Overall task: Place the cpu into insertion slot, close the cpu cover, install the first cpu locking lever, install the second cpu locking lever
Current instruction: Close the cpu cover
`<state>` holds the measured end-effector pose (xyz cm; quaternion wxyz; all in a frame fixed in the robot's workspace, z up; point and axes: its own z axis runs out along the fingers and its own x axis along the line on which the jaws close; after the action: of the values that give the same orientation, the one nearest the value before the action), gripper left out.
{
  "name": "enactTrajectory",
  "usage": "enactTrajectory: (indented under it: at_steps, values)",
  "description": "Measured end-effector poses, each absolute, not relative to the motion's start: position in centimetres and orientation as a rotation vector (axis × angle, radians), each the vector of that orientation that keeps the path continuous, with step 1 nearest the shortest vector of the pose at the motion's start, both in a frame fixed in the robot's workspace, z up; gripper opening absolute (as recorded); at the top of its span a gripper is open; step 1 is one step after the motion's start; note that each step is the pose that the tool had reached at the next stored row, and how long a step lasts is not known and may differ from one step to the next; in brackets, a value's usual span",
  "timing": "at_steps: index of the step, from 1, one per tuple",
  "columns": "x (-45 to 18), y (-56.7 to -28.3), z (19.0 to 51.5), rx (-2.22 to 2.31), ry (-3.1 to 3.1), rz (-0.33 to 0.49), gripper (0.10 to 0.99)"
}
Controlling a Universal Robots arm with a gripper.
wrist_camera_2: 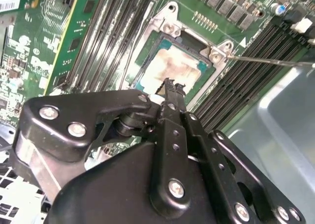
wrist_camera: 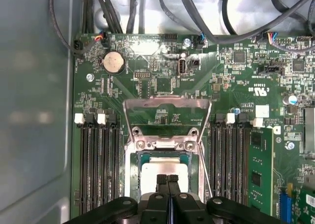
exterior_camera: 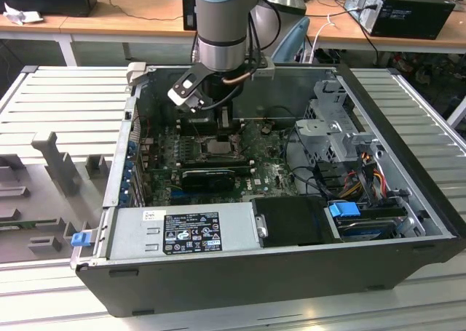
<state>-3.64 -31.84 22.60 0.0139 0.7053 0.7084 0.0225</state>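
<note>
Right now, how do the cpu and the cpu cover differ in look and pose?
The cpu is a solid plate with a dull, stained silver top; the cpu cover is a thin silver frame around a large open window. The cpu lies flat in the insertion slot; the cpu cover stands open on its hinge, off the slot and not over the cpu. Both are roughly square, silver-coloured metal parts.

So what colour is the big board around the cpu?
Green. The board shows best in the first wrist view.
</note>
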Motion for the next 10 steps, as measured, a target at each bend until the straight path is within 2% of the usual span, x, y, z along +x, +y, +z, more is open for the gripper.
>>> enactTrajectory:
  at_steps: [10]
  values:
    - [-3.5, -31.9, 24.2, 2.197, 2.206, 0.071, 0.106]
